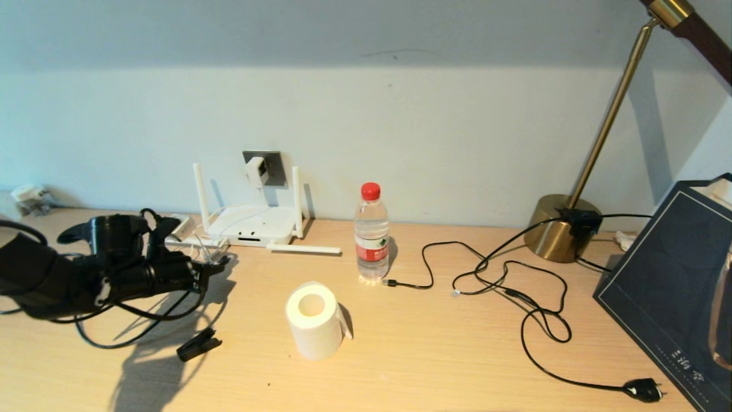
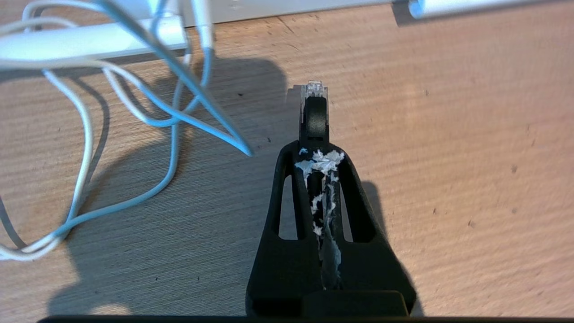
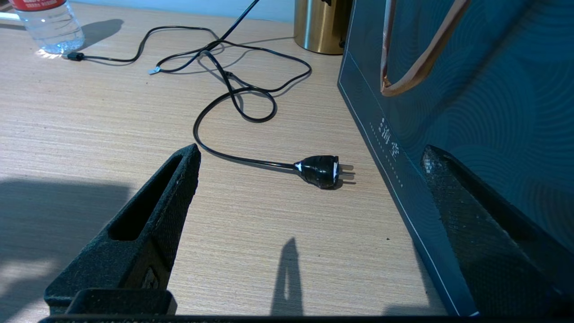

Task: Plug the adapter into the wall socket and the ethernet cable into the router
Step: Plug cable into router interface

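Pinched together on the ethernet cable (image 2: 315, 117), my left gripper (image 2: 315, 148) holds the boot just behind the clear plug, whose tip pokes out past my fingertips. I hover low over the desk (image 1: 434, 355) in front of the router (image 1: 251, 224) and a little off to its left, with the plug pointing toward its front edge. The rest of the black cable trails back under my arm in loose loops.

I judge the plug light and stiff but brittle: its clear plastic and its latch tab could snap if I drive it in crooked. The cord behind is limp and gives no push, so holding on the short rigid boot is right, close enough to the tip to steer it. The boot looks smooth, so I expect it may twist in my pads if the port resists.

The adapter (image 1: 257, 170) already sits in the wall socket (image 1: 269, 167) above and behind the router, its thin white cord (image 2: 134, 112) falling in tangles near the router's left side. I should keep clear of those loops.

My right gripper (image 3: 309, 233) hangs idle well to the router's right, fingers spread wide, near a dark gift bag (image 3: 471, 112) and a two-pin plug (image 3: 319, 170).
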Robot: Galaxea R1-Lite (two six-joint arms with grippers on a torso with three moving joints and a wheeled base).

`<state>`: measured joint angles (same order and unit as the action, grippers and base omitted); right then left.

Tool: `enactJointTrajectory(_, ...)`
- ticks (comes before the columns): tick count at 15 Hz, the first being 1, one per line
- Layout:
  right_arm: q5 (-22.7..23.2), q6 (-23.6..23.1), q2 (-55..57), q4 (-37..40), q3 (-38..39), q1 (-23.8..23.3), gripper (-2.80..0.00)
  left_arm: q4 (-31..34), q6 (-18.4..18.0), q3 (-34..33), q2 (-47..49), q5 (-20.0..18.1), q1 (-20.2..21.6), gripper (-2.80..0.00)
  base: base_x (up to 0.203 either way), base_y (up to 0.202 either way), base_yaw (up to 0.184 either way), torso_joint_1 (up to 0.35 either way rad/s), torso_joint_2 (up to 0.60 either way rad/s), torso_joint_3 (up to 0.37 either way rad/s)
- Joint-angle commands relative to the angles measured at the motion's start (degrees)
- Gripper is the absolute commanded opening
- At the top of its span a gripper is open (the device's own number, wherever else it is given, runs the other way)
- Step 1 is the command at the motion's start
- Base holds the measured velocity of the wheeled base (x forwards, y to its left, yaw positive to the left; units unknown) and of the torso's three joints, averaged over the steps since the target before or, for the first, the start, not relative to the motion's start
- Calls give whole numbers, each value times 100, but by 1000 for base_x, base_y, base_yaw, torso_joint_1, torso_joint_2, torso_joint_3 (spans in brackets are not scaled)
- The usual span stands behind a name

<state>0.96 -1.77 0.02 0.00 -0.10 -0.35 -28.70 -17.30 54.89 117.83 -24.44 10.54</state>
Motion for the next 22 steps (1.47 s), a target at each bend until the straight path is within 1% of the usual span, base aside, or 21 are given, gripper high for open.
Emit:
enactJointTrajectory(1,0,1,-2,0,1,0,0,130,557,262,23,-25,0,-280,0,0,0,0,0,0)
enactJointTrajectory(3,0,1,-2,0,1,0,0,136,850,303,30,-26,-3,-280,0,0,0,0,0,0)
enactJointTrajectory(6,0,1,-2,0,1,0,0,107,1477,249,38,-33,-178,-280,0,0,0,0,0,0)
enactJointTrajectory(7,0,1,-2,0,1,0,0,72,1557,187,46,-7,-248,-280,0,0,0,0,0,0)
enactJointTrajectory(9,7,1,-2,0,1,0,0,-58,1580,90,86,187,-351,-280,0,0,0,0,0,0)
enactJointTrajectory(10,0,1,-2,0,1,0,0,-257,1585,18,141,310,-394,-280,0,0,0,0,0,0)
enactJointTrajectory(12,4,1,-2,0,1,0,0,-1053,1589,-150,413,730,-496,-280,0,0,0,0,0,0)
enactJointTrajectory(14,9,1,-2,0,1,0,0,-2022,1644,-311,712,1151,-560,-280,0,0,0,0,0,0)
enactJointTrajectory(15,0,1,-2,0,1,0,0,-2219,1768,-345,757,1322,-595,-280,0,0,0,0,0,0)
enactJointTrajectory(20,0,1,-2,0,1,0,0,-2245,1897,-250,759,1363,-633,-280,0,0,0,0,0,0)
enactJointTrajectory(22,0,1,-2,0,1,0,0,-2245,1897,-184,768,1363,-673,-280,0,0,0,0,0,0)
